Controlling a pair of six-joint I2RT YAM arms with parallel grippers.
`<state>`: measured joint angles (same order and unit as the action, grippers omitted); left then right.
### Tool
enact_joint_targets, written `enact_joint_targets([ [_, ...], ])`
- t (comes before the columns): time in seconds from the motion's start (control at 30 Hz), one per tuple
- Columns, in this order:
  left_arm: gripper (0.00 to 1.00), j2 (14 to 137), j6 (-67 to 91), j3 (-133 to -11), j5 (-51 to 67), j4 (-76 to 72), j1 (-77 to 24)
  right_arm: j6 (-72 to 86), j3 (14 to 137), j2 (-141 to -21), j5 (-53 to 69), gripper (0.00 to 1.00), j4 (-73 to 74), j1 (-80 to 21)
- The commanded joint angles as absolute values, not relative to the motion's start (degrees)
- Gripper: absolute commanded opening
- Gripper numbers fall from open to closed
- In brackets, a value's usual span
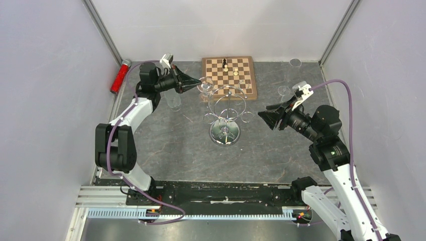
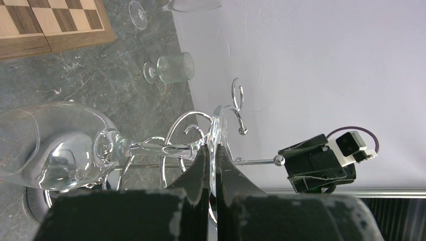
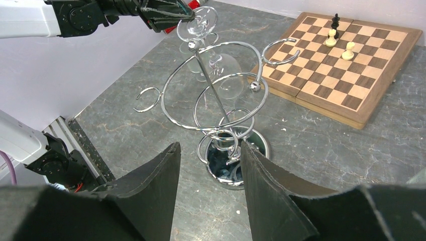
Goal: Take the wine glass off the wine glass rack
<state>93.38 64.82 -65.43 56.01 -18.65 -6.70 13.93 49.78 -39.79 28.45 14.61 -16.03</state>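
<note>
The left gripper [image 1: 197, 83] pinches shut on the foot of the glass [image 2: 55, 145], which hangs bowl-down among the far-left loops of the rack [image 1: 225, 133]. Right of the rack, the right gripper [image 1: 262, 116] hovers half open, holding nothing.

"What sat on the table [image 1: 166, 145]?"
"A grey marbled top. The wine glass rack [image 1: 224, 134] stood mid-table, with a wooden chessboard [image 1: 229, 76] behind it."
"Anything else?"
"Clear glasses (three, I think): a left glass [image 1: 173, 100], a right glass [image 1: 284, 91], a corner glass [image 1: 295, 63]. A red cylinder [image 1: 119, 76] lay far left."
</note>
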Motion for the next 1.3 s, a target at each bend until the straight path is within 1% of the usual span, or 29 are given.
enact_joint_targets([
  [0.0,0.02,92.76,66.78,-69.55,56.12,-21.77,-5.41,13.19,50.27,-39.50,28.39,0.50,12.64,-16.39],
  [0.33,0.02,93.94,67.27,-71.89,56.07,-22.25,-4.76,13.13,50.19,-39.61,28.54,0.50,12.73,-16.52],
  [0.53,0.02,92.31,66.12,-72.81,56.45,-21.62,-4.66,14.08,50.44,-40.28,30.43,0.53,12.24,-16.68],
  [0.9,0.02,84.28,51.12,-75.47,54.91,-2.49,-4.66,17.35,51.24,-41.80,34.53,0.64,9.48,-17.40],
  [1.13,0.02,79.10,41.76,-75.13,51.50,10.28,-4.70,21.20,51.56,-43.29,37.55,0.64,7.67,-17.74],
  [1.27,0.02,75.54,39.00,-73.50,50.80,13.44,-4.66,23.04,51.88,-43.85,39.74,0.64,5.65,-17.75],
])
